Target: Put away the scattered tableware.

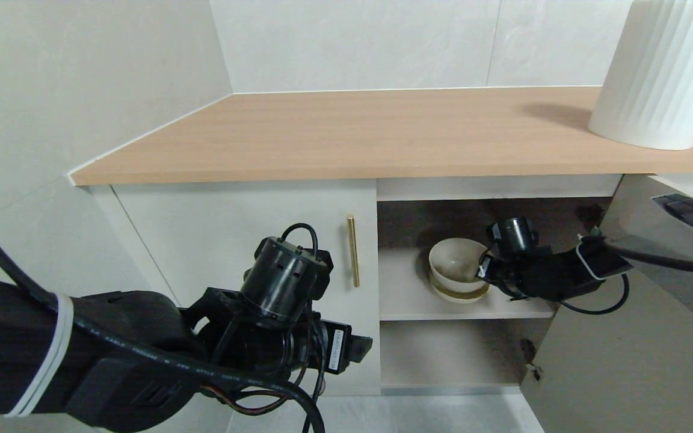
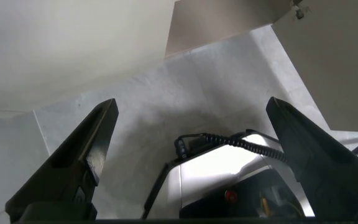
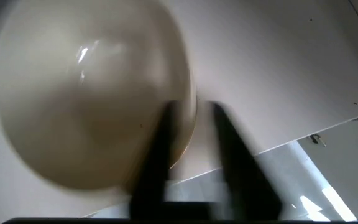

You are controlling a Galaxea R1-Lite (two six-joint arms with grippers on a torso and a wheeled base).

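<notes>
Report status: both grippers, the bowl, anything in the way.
Left gripper open, empty, low before the closed door. Right gripper at the bowl rim on the cabinet shelf; grip unclear. Open door stands beside that arm.

We had our left arm (image 1: pixel 112 349) low at the near left, the forearm about level and running rightward. Its left gripper (image 2: pixel 192 106) pointed slantwise downward, both fingers (image 2: pixel 86 155) spread wide apart with nothing between them. Our right arm (image 1: pixel 569 270) was stretched in from the right, farther off and higher than the left one, the wrist roughly level and the right gripper (image 1: pixel 483 269) at its leftward end, pointing left.
</notes>
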